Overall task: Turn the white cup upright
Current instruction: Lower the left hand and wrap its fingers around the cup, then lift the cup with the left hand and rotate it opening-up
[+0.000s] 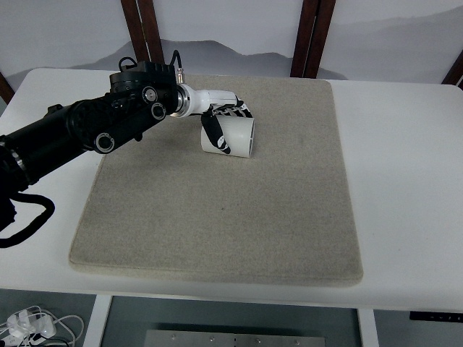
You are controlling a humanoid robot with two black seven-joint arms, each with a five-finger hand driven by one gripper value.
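White cup [233, 137] lies on its side on the mat [217, 210], long axis running nine to three, mouth toward three o'clock; left hand [221, 123] fingers wrap it

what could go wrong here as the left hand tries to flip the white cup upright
1. The white cup lies on its side on the beige mat, so it could roll away if the left hand loosens.
2. Only a finger or two show over the cup's near end; the hold may be shallow, and the cup could slip mid-turn.
3. The mat looks soft, so the cup may settle tilted and tip over again.
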